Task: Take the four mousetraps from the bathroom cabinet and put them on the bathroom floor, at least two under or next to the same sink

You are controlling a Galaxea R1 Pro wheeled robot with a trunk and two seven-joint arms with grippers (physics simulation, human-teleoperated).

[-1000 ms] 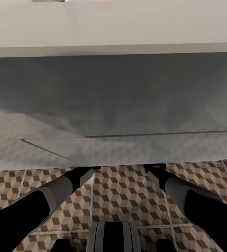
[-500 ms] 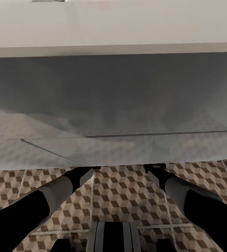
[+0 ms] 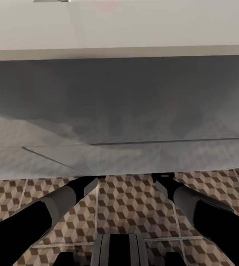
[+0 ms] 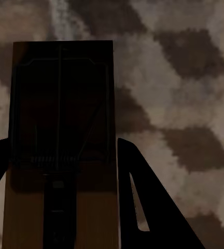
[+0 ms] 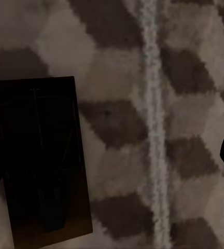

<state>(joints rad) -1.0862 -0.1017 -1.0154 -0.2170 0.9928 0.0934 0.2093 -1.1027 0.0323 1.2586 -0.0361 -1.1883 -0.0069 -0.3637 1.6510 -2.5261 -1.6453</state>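
Two robot arms reach forward in the head view. The left arm (image 3: 42, 218) is a thick black tube that gives way to a grey cylindrical sleeve, then narrows to a black wrist. The right arm (image 3: 204, 212) is matching, with a grey sleeve and a flat pointed grey panel along its upper side. Between them, nearest the camera, sits a dark rounded trunk part (image 3: 120, 249) with lighter grey vertical bands. Each wrist view shows flat black fingers (image 4: 145, 207), triangular with a narrow slot.
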